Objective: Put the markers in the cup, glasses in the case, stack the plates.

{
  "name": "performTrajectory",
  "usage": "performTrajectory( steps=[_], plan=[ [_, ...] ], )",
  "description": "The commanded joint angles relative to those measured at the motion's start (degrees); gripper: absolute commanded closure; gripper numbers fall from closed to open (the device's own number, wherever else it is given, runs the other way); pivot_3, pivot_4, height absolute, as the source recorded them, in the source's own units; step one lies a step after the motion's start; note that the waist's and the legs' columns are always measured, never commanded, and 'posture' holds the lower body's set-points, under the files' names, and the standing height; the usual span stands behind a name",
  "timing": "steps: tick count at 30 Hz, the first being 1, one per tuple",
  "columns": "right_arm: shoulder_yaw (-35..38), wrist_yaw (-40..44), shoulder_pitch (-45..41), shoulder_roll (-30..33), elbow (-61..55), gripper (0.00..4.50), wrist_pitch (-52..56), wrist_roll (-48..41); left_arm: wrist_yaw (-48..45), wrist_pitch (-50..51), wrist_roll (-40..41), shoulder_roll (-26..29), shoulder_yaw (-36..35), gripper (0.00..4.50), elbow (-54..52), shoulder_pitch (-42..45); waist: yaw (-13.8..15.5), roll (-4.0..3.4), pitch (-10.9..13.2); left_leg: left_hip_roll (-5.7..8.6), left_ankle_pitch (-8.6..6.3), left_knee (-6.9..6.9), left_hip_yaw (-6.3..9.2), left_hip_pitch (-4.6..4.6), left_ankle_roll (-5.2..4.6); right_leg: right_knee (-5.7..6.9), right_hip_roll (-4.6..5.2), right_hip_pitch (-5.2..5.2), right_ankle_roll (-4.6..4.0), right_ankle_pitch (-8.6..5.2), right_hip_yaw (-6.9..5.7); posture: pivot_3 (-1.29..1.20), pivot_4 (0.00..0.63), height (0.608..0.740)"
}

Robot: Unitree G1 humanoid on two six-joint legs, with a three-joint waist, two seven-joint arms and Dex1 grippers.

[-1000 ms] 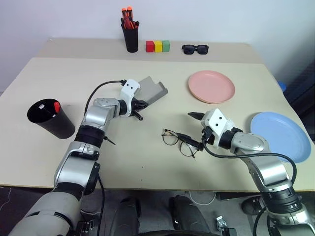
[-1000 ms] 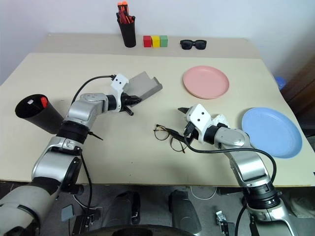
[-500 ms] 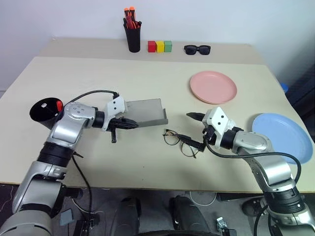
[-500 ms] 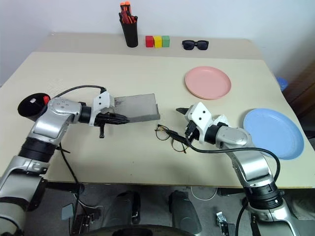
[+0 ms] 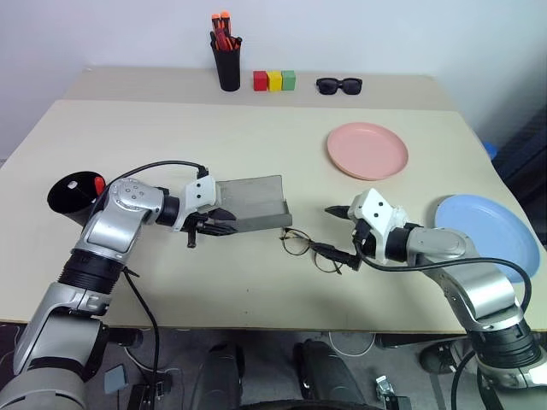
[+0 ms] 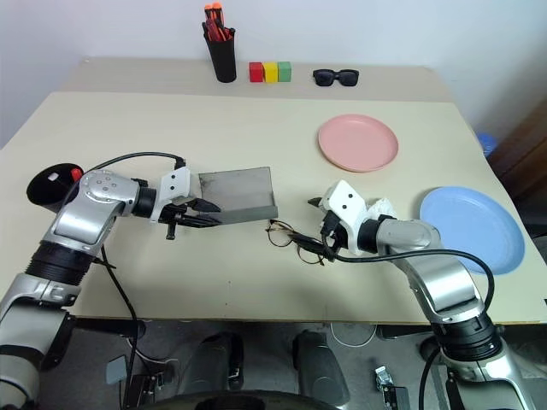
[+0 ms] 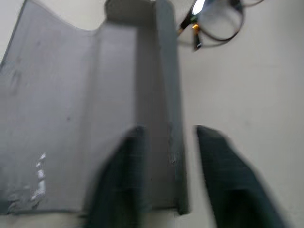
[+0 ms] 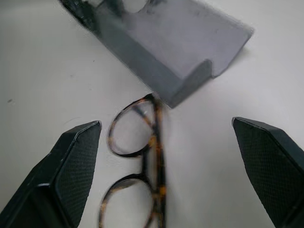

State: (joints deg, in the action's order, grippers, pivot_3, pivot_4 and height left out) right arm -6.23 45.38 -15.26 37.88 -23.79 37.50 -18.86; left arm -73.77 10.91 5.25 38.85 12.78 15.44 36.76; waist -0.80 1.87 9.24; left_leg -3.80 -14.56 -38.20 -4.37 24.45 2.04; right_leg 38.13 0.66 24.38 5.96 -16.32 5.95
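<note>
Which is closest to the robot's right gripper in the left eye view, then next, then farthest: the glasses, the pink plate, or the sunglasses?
From the right gripper:
1. Glasses, on the table right at its fingertips.
2. Pink plate, farther back, a bit to its right.
3. Sunglasses, at the table's far edge.

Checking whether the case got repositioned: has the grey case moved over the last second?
Yes. The grey case has come toward the table's near edge, away from the pink plate, and now lies flat beside the glasses, at the left pincer.
</note>
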Motion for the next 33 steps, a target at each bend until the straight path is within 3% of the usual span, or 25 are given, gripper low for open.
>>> performTrajectory(
  steps=[1,9,17,25,28,33],
  plan=[
    [0.0,0.0,-1.2,1.8,-3.4,0.00,1.1,0.3,2.6,-2.3,0.3,-1.0,-2.1,2.72,0.6,2.1,0.1,0.00,0.0,0.00,0.00,0.00,0.00,0.01,0.00,0.00,0.00,0.00,0.01,0.00,0.00,0.00,0.150,0.725],
    [-3.4,-1.3,-4.1,3.7,-5.8,0.00,4.4,3.3,5.2,0.9,5.9,-1.3,-6.8,2.72,-7.8,0.3,-0.1,0.00,0.0,0.00,-0.01,0.00,0.00,0.01,-0.01,0.01,0.00,0.01,0.02,0.01,0.00,0.00,0.150,0.725],
    [-8.5,-3.8,-6.6,4.6,-7.0,0.00,9.8,7.3,7.2,11.0,10.8,2.5,-7.1,2.72,-31.5,-16.4,-0.4,-0.02,0.0,-0.03,-0.01,0.00,0.00,-0.01,-0.01,0.04,0.00,0.02,0.02,0.01,0.02,0.00,0.150,0.725],
    [-10.3,-6.2,-7.4,3.6,-6.1,0.00,13.7,9.2,14.6,18.2,13.2,2.5,-8.5,2.72,-43.9,-28.6,0.0,-0.02,0.0,-0.02,-0.01,-0.05,-0.02,-0.02,-0.02,0.01,0.04,0.00,-0.17,-0.09,0.04,0.00,0.150,0.725],
    [-10.7,-6.3,-7.4,3.6,-5.3,0.80,14.2,9.5,17.3,19.7,13.8,2.0,-9.5,2.66,-45.0,-30.7,-0.2,-0.02,0.0,-0.02,-0.01,-0.03,-0.02,-0.04,-0.02,0.02,0.03,0.01,-0.16,-0.09,0.04,0.00,0.150,0.725],
    [-11.0,-6.1,-7.1,3.6,-4.6,3.15,14.2,9.9,20.0,20.8,15.4,2.0,-11.3,2.66,-45.6,-32.2,-0.3,-0.02,0.0,-0.03,-0.01,-0.02,-0.01,-0.04,-0.02,0.02,0.02,0.02,-0.16,-0.09,0.04,0.00,0.150,0.725]
  ],
)
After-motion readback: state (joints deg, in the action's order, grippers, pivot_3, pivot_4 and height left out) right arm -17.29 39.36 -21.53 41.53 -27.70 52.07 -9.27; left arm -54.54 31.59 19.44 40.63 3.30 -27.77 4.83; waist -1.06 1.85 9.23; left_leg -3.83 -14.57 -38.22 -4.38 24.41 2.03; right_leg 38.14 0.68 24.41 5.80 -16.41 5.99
